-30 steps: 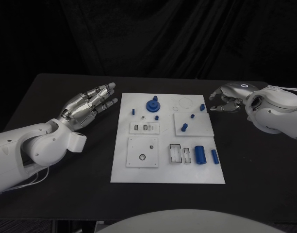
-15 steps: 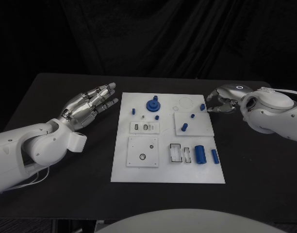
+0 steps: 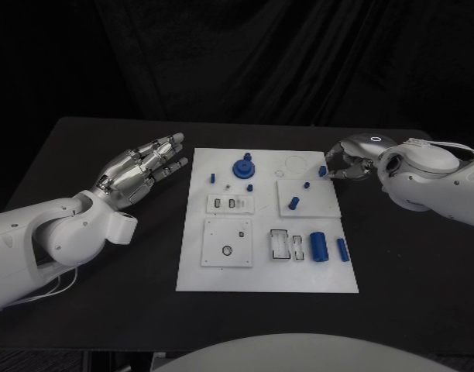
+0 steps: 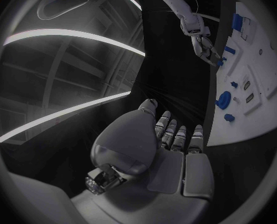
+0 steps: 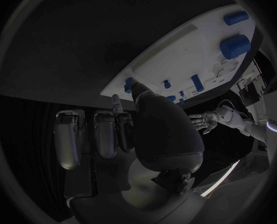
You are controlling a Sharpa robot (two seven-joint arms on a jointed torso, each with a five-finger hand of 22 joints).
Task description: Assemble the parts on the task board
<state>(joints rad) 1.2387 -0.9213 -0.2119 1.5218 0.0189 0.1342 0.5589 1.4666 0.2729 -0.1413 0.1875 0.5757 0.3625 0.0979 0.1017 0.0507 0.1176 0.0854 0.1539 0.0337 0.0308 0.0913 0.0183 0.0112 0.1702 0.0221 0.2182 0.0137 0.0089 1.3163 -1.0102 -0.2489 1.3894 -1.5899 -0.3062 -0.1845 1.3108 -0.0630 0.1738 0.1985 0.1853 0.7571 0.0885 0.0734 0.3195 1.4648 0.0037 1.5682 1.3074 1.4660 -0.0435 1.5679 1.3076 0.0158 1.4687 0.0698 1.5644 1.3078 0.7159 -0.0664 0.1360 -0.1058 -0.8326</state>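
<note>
Right hand (image 3: 347, 165) sits at the task board's (image 3: 269, 275) far right edge, fingers curled near a small upright blue peg (image 3: 323, 170) — whether they pinch it, cannot tell. Left hand (image 3: 142, 167) rests beside the left edge, fingers extended, holding nothing — right hand is nearer.

The right robot hand (image 3: 345, 164) partly hides a small blue part (image 3: 323, 171).

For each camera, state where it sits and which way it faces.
Head view: on the robot's head, looking down at the task board; both arms enter, left hand and right hand.
Left wrist view: behind the left hand, facing past it toward the board.
Right wrist view: behind the right hand, facing the board's corner.
Shared: both wrist views show the board and the opposite hand.
</note>
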